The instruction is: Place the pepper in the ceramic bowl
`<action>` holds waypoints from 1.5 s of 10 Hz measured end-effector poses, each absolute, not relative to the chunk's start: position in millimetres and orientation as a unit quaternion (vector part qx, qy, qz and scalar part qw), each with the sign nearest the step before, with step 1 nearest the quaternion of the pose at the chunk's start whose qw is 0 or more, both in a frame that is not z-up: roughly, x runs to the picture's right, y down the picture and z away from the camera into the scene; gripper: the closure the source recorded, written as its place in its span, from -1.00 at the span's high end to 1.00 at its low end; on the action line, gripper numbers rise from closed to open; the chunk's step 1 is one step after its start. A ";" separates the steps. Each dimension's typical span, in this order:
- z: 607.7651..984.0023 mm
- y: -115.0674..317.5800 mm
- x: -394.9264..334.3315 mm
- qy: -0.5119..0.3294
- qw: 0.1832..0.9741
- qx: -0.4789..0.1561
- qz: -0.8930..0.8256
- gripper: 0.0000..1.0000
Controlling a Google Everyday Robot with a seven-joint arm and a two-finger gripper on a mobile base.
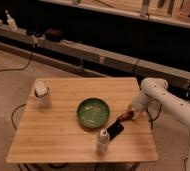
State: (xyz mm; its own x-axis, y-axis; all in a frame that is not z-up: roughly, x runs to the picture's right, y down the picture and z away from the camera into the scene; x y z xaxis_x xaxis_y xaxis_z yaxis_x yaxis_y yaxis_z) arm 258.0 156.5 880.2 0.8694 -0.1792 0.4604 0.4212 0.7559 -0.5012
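The pepper lies near the tabletop's right edge, just beside the ceramic bowl, its long axis slanting toward the far right corner. The gripper meets its far end; I cannot tell how the jaws stand.

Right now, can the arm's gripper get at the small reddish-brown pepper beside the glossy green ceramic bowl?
Probably yes: the gripper sits right at the small reddish-brown pepper, beside the glossy green ceramic bowl, with nothing between them.

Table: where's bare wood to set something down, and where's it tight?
Bare wood: front-left, between white cup and white bottle; the back strip behind the ceramic bowl. Crowded: right of the bowl, where gripper, pepper and black slab bunch together.
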 end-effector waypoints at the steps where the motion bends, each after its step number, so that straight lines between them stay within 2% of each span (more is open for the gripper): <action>1: 877.2 149.1 258.1 -0.195 0.918 -0.304 -0.165 -0.47; 2: 870.6 135.4 258.8 -0.192 0.922 -0.294 -0.164 -0.66; 3: 866.2 127.4 259.8 -0.191 0.924 -0.288 -0.163 -0.68; 8: 844.4 59.7 236.5 -0.210 0.935 -0.242 -0.152 -0.68; 11: 837.9 30.0 174.5 -0.256 0.928 -0.219 -0.159 -0.64; 15: 806.8 57.2 83.4 -0.319 0.883 -0.234 -0.253 0.11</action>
State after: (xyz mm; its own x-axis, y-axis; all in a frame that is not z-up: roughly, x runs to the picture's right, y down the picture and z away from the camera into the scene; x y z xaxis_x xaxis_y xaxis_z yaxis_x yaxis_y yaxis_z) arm 83.4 57.2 806.8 0.6686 -0.2971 0.6817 0.5959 0.7624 -0.2523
